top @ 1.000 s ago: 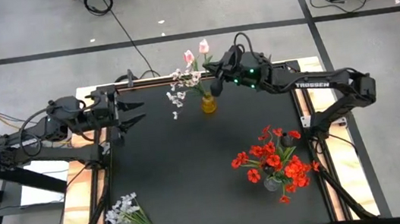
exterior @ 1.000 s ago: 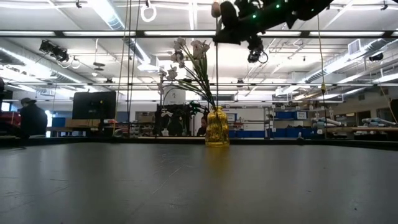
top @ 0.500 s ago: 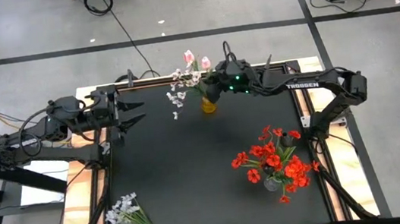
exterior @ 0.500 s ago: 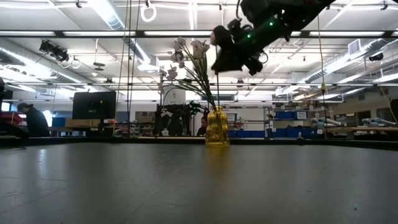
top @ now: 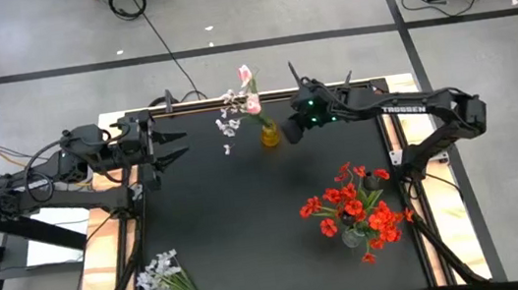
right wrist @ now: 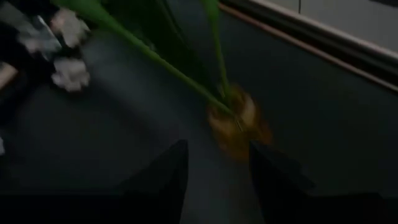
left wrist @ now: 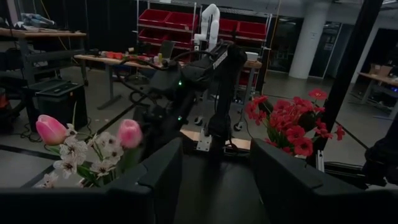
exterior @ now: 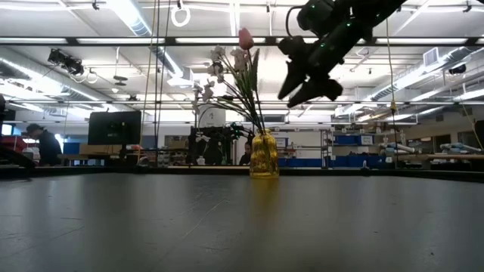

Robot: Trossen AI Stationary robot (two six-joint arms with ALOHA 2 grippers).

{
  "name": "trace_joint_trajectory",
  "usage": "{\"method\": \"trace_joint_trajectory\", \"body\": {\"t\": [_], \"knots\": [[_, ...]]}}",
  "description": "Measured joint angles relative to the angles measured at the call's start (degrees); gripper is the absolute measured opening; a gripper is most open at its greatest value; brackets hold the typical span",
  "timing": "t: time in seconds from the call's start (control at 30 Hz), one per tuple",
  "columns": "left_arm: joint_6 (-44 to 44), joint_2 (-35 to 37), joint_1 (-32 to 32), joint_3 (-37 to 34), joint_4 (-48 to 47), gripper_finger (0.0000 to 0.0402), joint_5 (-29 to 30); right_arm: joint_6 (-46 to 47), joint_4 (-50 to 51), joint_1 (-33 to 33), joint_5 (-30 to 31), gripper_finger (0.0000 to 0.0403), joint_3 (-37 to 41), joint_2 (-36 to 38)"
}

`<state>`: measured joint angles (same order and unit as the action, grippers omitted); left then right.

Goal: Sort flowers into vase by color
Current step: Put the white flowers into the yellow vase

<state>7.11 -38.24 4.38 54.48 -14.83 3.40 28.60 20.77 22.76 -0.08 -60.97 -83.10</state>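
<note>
Right end effector hanging open and empty just beside the yellow vase

Its two fingers are standing apart, holding nothing, in the air at the far side of the black table. The vase is carrying pink tulip buds and small white blossoms on long green stems, leaning away from this end effector. Red flowers are filling another vase well apart, near the right edge. A white spray is lying at the near left corner. The left end effector is waiting open at the far left.
</note>
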Motion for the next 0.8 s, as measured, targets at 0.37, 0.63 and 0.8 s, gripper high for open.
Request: {"method": "trace_joint_trajectory", "body": {"t": [0.37, 0.63, 0.8], "knots": [[0.00, 0.00, 0.00, 0.00, -0.02, 0.0192, 0.00, -7.97, 5.40, 0.33, 0.24, 0.0175, 0.00, 2.07], [-6.97, -0.86, 0.07, -0.04, 5.53, 0.0192, 1.81, -2.89, 5.88, 0.50, -3.02, 0.0175, 0.00, 2.11], [-5.49, -2.86, 0.07, -0.06, 14.69, 0.0192, 1.82, 1.57, 5.86, 1.02, -6.61, 0.0175, 0.00, 2.11]]}}
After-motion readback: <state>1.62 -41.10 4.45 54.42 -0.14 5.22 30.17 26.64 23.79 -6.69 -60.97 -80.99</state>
